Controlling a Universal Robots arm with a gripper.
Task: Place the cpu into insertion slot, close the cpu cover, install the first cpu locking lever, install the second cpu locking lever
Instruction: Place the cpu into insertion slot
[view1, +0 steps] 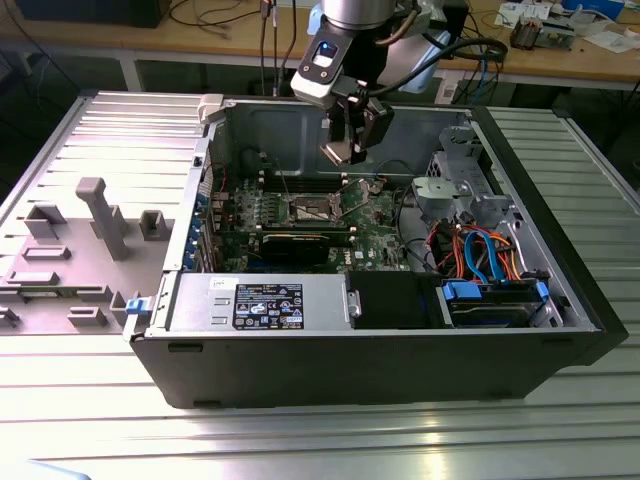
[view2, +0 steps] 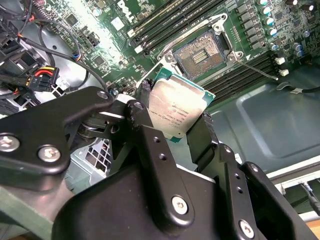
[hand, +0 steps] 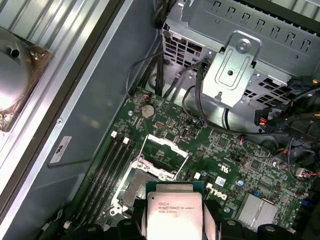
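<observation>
A: Quick, what's the pincer (view2: 175, 105) doing?

B: Clamped on the chip (view2: 172, 114), one finger (view2: 144, 92) on each of two opposite edges. The chip is in the air over the green board (hand: 235, 165), near the socket (view2: 205, 52) but well clear of it, not seated.

A: Cover?

B: The cover frame (hand: 167, 145) looks flipped up and the socket is bare. A thin lever (view2: 255, 69) sticks out beside it, unlatched. So nothing is closed yet.

A: Risks?

B: The main one is tilt. In the second wrist view the chip sits at an angle to the socket. If it goes down skewed or turned the wrong way, I'd guess a corner digs into the contacts and bends them.

A: Others?

B: The grip is on thin edges only, so a bump could let the chip slip and drop onto the board. The raised cover frame is close to the way in, and a chip edge or a finger could snag it. The memory slots (view2: 165, 25) sit just beside the socket, so a sideways miss lands there.

A: Cables?

B: The bundle (hand: 210, 115) is off by the drive cage, apart from the socket. Low worry.
</observation>
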